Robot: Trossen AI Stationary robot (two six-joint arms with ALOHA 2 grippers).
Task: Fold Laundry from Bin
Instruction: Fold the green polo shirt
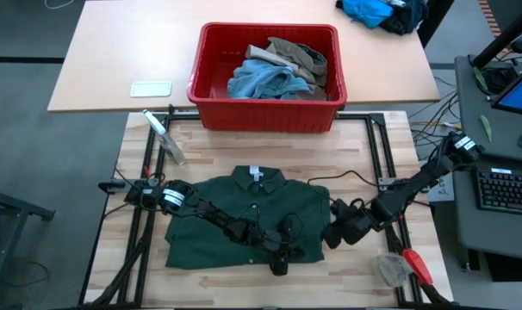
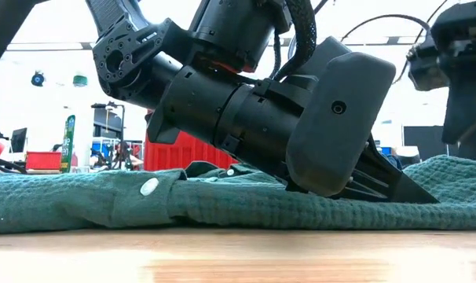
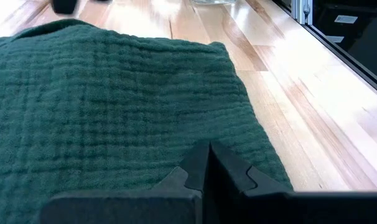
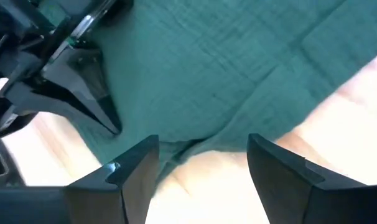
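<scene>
Two grippers are working on one dark green shirt (image 1: 244,220), which is lying collar-up and flat across the wooden table (image 1: 364,164), just in front of the red bin (image 1: 211,90).

Item 1, green shirt: spread buttoned-side up, collar toward the bin, lower hem toward the table's near edge; probably laid out this way so its sides can be folded inward.

Item 2, left gripper (image 1: 281,256): pressing down on the shirt's lower right area with its fingers (image 3: 204,171) fully closed, tips meeting on the fabric. No cloth is showing pinched between them; it seems to be pinning the garment so it does not slide.

Item 3, right gripper (image 4: 201,165): hovering at the shirt's right edge, fingers spread well apart and holding nothing, the hem lying between and beneath them.

Item 4, bin: sitting on the far table, a light blue denim piece (image 1: 261,80) and a khaki piece (image 1: 300,53) remaining inside, awaiting folding.
</scene>
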